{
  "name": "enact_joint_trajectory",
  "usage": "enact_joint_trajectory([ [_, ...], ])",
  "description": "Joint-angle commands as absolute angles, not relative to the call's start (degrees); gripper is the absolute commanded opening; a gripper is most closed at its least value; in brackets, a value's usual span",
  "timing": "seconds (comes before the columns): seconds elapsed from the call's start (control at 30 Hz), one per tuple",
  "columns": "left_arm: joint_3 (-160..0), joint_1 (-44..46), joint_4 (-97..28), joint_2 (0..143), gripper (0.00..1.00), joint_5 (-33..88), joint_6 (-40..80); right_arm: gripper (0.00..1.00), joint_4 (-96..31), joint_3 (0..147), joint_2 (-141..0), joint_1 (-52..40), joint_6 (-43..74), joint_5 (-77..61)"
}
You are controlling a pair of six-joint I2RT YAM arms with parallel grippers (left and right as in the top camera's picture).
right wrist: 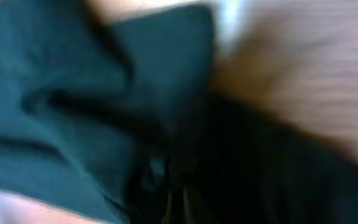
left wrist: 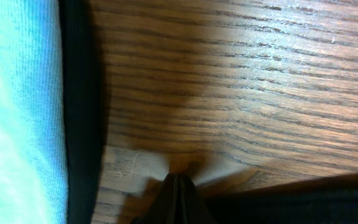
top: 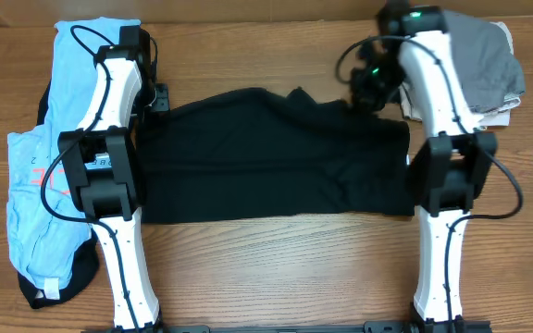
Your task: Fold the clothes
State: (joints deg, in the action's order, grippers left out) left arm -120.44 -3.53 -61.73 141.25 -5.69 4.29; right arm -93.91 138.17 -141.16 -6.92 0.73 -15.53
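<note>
A black T-shirt [top: 266,157] lies spread across the middle of the wooden table, folded into a wide band. My left gripper [top: 158,99] is at its far left corner, shut on a pinch of the black cloth [left wrist: 178,199]. My right gripper [top: 370,90] is at its far right corner, buried in bunched black cloth [right wrist: 104,112]; the right wrist view is blurred and dark, and its jaws look closed on the fabric. A light blue printed garment [top: 44,166] lies at the left over another black one [top: 63,282]. A grey garment [top: 484,60] lies at the far right.
The light blue garment [left wrist: 14,112] and a black hem [left wrist: 79,112] fill the left of the left wrist view, beside bare wood [left wrist: 241,87]. A beige piece [top: 498,116] peeks from under the grey garment. Both arm bases stand at the front edge.
</note>
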Motion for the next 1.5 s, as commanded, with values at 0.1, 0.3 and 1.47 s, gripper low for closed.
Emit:
enact_joint_trajectory([
  [0.1, -121.32, -4.10, -62.04, 142.41, 0.04, -4.43, 5.15, 0.04, -97.08, 130.76, -139.52, -14.00, 1.61, -15.42],
  [0.3, -121.32, -4.12, -61.65, 142.41, 0.04, -4.43, 5.15, 0.21, -97.10, 125.73, -139.50, -15.53, 3.03, -15.55],
  [1.47, -121.30, -4.19, -59.33, 142.41, 0.04, -4.54, 5.13, 0.68, -66.46, 114.34, -136.46, -10.11, 14.28, -10.61],
])
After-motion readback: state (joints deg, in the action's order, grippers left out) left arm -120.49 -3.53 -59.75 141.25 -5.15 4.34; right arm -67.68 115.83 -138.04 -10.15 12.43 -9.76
